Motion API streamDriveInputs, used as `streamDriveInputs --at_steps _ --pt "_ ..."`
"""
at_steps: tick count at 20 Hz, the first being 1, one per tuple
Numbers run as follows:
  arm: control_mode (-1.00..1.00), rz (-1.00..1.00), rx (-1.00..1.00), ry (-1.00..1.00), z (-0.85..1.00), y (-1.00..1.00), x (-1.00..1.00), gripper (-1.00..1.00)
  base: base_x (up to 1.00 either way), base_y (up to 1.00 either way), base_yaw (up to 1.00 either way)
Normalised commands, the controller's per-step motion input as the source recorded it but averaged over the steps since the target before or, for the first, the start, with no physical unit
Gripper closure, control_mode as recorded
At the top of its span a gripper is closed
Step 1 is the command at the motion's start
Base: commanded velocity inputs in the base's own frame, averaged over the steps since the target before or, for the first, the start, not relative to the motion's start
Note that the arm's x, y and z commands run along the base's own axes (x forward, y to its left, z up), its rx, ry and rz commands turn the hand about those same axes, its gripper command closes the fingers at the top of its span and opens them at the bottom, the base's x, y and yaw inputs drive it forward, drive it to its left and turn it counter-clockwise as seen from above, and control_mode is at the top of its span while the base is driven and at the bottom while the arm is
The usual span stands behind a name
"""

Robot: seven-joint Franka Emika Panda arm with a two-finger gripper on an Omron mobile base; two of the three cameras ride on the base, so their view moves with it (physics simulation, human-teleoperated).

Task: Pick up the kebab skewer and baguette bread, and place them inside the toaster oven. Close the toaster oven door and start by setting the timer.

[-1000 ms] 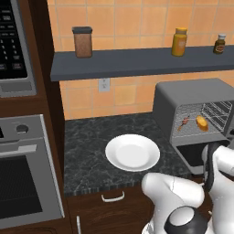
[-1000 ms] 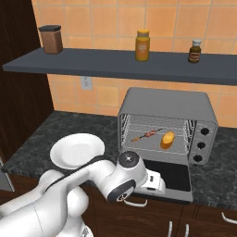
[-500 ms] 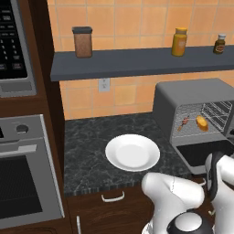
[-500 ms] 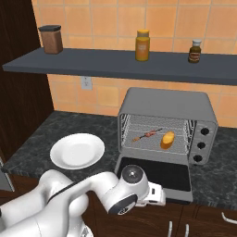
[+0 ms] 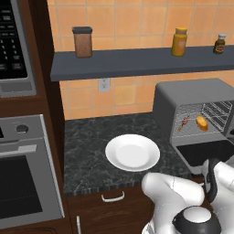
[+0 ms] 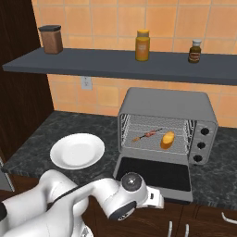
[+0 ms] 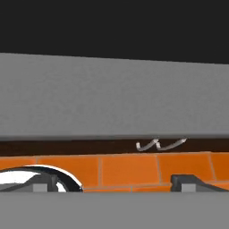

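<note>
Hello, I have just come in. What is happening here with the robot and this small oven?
The kebab skewer and the baguette bread already lie on the rack inside the toaster oven. The toaster oven door hangs open, folded down flat over the counter edge. The white arm reaches low in front of the door, and its gripper is open and holds nothing. A white plate sits on the counter to the oven's left.

The lowered toaster oven door (image 6: 155, 175) spans the counter front, its grey frame (image 7: 112, 96) close to the gripper (image 7: 114, 182).
</note>
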Motion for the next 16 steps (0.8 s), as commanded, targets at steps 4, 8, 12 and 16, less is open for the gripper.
streamDriveInputs --at_steps 4,8,12,16 --pt "-1.00 0.00 0.00 0.00 0.00 0.00 0.43 -1.00 0.00 0.00 0.00" --pt "-1.00 0.00 0.03 -0.01 0.00 0.00 0.39 -1.00 0.00 0.00 0.00" --pt "-1.00 0.00 0.07 -0.03 0.01 0.00 0.37 -1.00 0.00 0.00 0.00" --pt "-1.00 0.00 0.06 -0.10 0.22 0.00 0.42 -1.00 0.00 0.00 0.00"
